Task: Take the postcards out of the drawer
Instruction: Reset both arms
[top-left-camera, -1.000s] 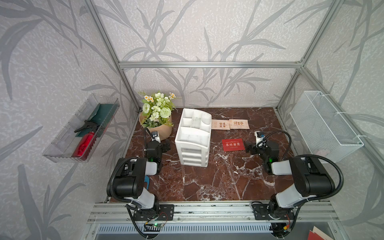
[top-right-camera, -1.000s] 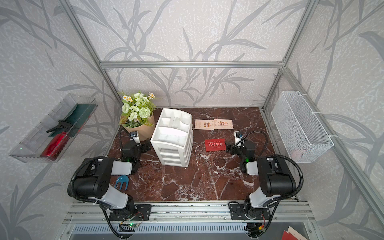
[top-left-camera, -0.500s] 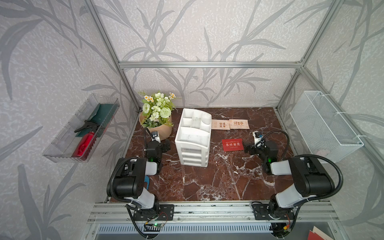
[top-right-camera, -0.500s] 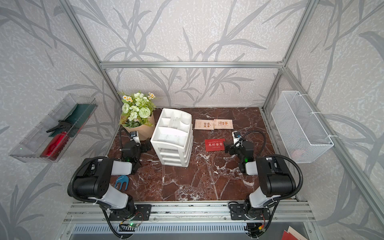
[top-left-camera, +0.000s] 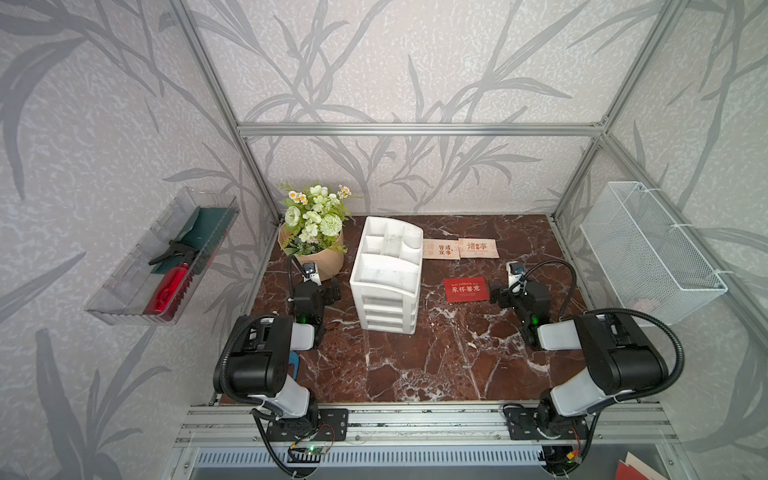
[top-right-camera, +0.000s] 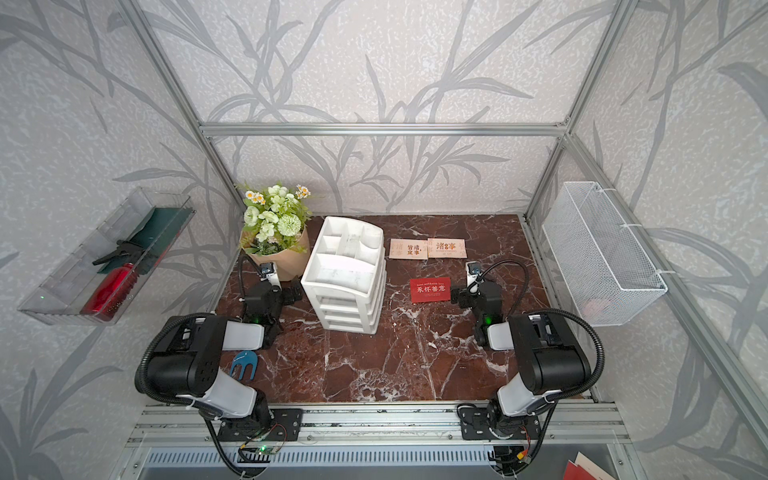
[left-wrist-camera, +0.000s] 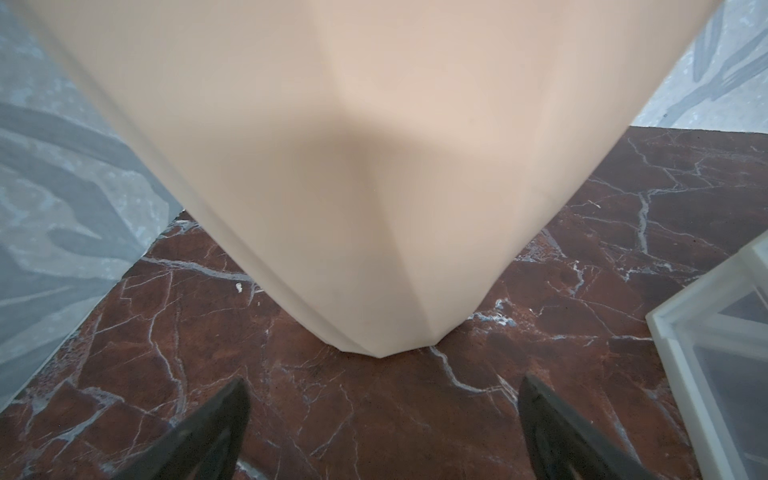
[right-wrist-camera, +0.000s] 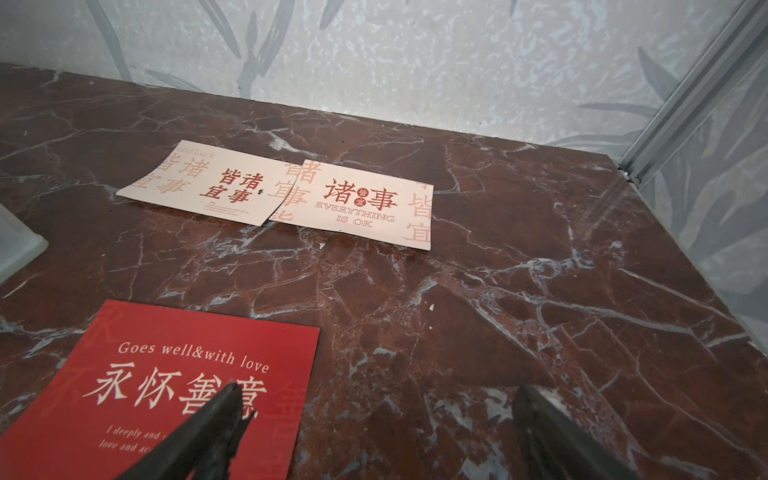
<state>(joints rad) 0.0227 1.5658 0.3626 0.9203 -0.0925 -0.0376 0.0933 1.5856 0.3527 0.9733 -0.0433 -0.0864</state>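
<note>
Right wrist view gives us the clearest look at the postcards. The red postcard (right-wrist-camera: 166, 386) lies flat on the dark marble table (right-wrist-camera: 498, 311). One finger of the right gripper (right-wrist-camera: 378, 392) stands in front of the card's right part, and we cannot tell if it touches the card. The jaws of this gripper stand wide apart and hold nothing.

Farther back lie the left beige postcard (right-wrist-camera: 208, 187) and the right beige postcard (right-wrist-camera: 361, 203), side by side. The left one covers a little the edge of the right one, and both are apart from the red one.

In both top views all three cards lie on the table to the right of the white organiser (top-left-camera: 384, 266), and its drawers (top-left-camera: 388, 316) look pushed in.

On the left of the organiser, the left gripper (left-wrist-camera: 382, 384) points at the beige flower pot (left-wrist-camera: 374, 166), near its base. Its jaws are also wide apart and empty.
</note>
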